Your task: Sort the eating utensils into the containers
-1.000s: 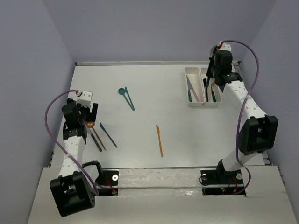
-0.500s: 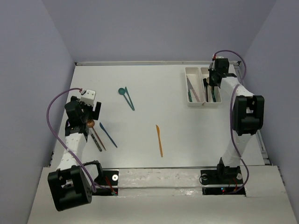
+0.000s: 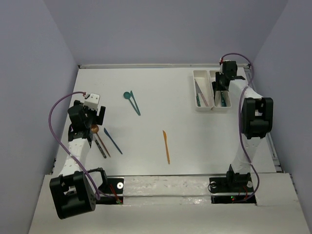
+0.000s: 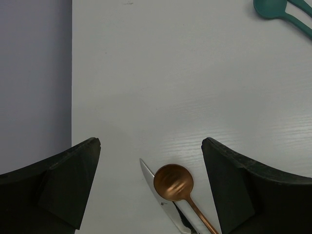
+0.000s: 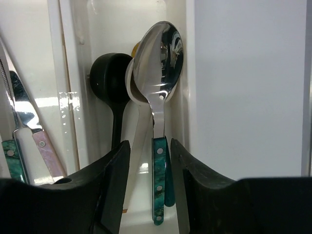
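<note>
My left gripper [image 3: 92,118] is open and empty near the table's left side. In the left wrist view, my left gripper [image 4: 151,144] hangs over a copper spoon [image 4: 173,183] that lies across a silver knife blade [image 4: 155,185]. My right gripper [image 3: 222,86] is low in the right one of two joined white trays [image 3: 212,108]. In the right wrist view, my right gripper [image 5: 150,144] is narrowly open astride the teal handle of a silver-bowled spoon [image 5: 158,53], with a gap at the left finger. That spoon lies on a beige spoon, beside a black one.
A teal spoon [image 3: 127,95] and a teal knife [image 3: 135,105] lie at mid table. A blue knife [image 3: 112,140] lies near the copper spoon [image 3: 94,129], and an orange knife [image 3: 166,146] at the centre front. The left tray holds knives [image 5: 22,105]. Walls enclose the table.
My right arm has folded in and its gripper has gone down into the right tray. My left gripper has shifted slightly and stays open.
</note>
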You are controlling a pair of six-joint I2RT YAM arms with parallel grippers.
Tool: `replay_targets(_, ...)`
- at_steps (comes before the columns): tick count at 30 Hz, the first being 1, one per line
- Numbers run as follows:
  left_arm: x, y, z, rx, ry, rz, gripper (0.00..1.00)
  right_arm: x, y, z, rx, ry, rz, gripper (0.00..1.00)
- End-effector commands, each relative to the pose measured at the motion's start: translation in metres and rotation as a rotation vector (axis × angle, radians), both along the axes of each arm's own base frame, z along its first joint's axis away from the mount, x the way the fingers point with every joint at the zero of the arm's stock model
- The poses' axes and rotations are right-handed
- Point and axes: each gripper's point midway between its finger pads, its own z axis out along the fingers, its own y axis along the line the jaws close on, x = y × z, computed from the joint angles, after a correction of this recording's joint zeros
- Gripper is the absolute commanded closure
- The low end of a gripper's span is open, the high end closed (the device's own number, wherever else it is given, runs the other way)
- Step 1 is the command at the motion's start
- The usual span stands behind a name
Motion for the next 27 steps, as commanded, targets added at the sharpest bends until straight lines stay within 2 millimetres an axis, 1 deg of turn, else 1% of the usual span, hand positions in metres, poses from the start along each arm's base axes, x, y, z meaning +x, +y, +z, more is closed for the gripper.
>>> replay_targets(1,0.007,0.0,0.016,0.02,-0.06,-0.005,0.01,0.001,-0.001,0.077,0.026,-0.139,-0.032,0.55)
replay_targets(2,0.008,0.0,0.017,0.021,-0.064,-0.005,0.01,-0.002,-0.001,0.083,0.036,-0.149,-0.048,0.55)
replay_targets(3,0.007,0.0,0.017,0.02,-0.063,-0.006,0.01,-0.01,0.0,0.1,0.06,-0.176,-0.071,0.55)
replay_targets(4,0.007,0.0,0.017,0.019,-0.064,-0.006,0.01,-0.015,0.008,0.109,0.084,-0.193,-0.08,0.55)
replay_targets(5,0.007,0.0,0.017,0.019,-0.066,-0.007,0.01,-0.025,0.015,0.107,0.096,-0.183,-0.082,0.55)
replay_targets(6,0.007,0.0,0.017,0.019,-0.066,-0.007,0.01,-0.037,0.039,0.126,0.123,-0.216,-0.061,0.55)
replay_targets(7,0.006,-0.001,0.018,0.019,-0.069,-0.009,0.01,-0.047,0.053,0.128,0.129,-0.217,-0.052,0.55)
replay_targets(8,0.006,-0.001,0.018,0.018,-0.069,-0.007,0.01,-0.07,0.091,0.13,0.165,-0.211,-0.003,0.55)
replay_targets(10,0.005,0.0,0.02,0.024,-0.074,-0.004,0.01,-0.1,0.132,0.125,0.185,-0.194,0.048,0.54)
replay_targets(11,0.003,0.0,0.019,0.026,-0.073,-0.003,0.01,-0.129,0.178,0.107,0.217,-0.141,0.126,0.53)
replay_targets(12,0.003,0.0,0.018,0.03,-0.072,-0.001,0.01,-0.146,0.198,0.103,0.241,-0.128,0.159,0.52)
replay_targets(13,0.002,0.001,0.02,0.034,-0.075,-0.001,0.01,-0.164,0.218,0.104,0.287,-0.118,0.202,0.5)
replay_targets(14,0.001,0.0,0.02,0.034,-0.077,-0.001,0.01,-0.18,0.237,0.098,0.325,-0.089,0.234,0.45)
replay_targets(15,0.0,0.001,0.018,0.036,-0.072,0.002,0.01,-0.208,0.268,0.084,0.367,-0.037,0.285,0.43)
replay_targets(16,-0.002,0.0,0.018,0.036,-0.073,0.002,0.01,-0.221,0.281,0.076,0.388,-0.008,0.284,0.31)
replay_targets(18,-0.003,-0.001,0.018,0.032,-0.075,-0.001,0.01,-0.242,0.301,0.06,0.364,0.034,0.311,0.29)
replay_targets(19,-0.004,-0.003,0.019,0.029,-0.082,-0.009,0.01,-0.258,0.317,0.055,0.345,0.045,0.341,0.28)
replay_targets(20,-0.006,-0.004,0.018,0.023,-0.08,-0.013,0.01,-0.266,0.326,0.037,0.318,0.09,0.35,0.28)
replay_targets(21,-0.007,-0.005,0.019,0.024,-0.08,-0.016,0.01,-0.273,0.333,0.027,0.313,0.119,0.351,0.28)
replay_targets(22,-0.008,-0.005,0.021,0.025,-0.086,-0.017,0.01,-0.278,0.342,0.022,0.306,0.133,0.351,0.29)
replay_targets(23,-0.009,-0.005,0.021,0.025,-0.087,-0.016,0.01,-0.293,0.349,0.012,0.278,0.17,0.367,0.32)
replay_targets(24,-0.011,-0.006,0.019,0.027,-0.081,-0.019,0.01,-0.299,0.352,-0.006,0.255,0.21,0.338,0.33)
replay_targets(26,-0.014,-0.004,0.018,0.035,-0.08,-0.012,0.01,-0.308,0.355,-0.021,0.226,0.25,0.318,0.35)
replay_targets(27,-0.014,-0.005,0.019,0.039,-0.082,-0.013,0.01,-0.313,0.356,-0.034,0.211,0.278,0.308,0.36)
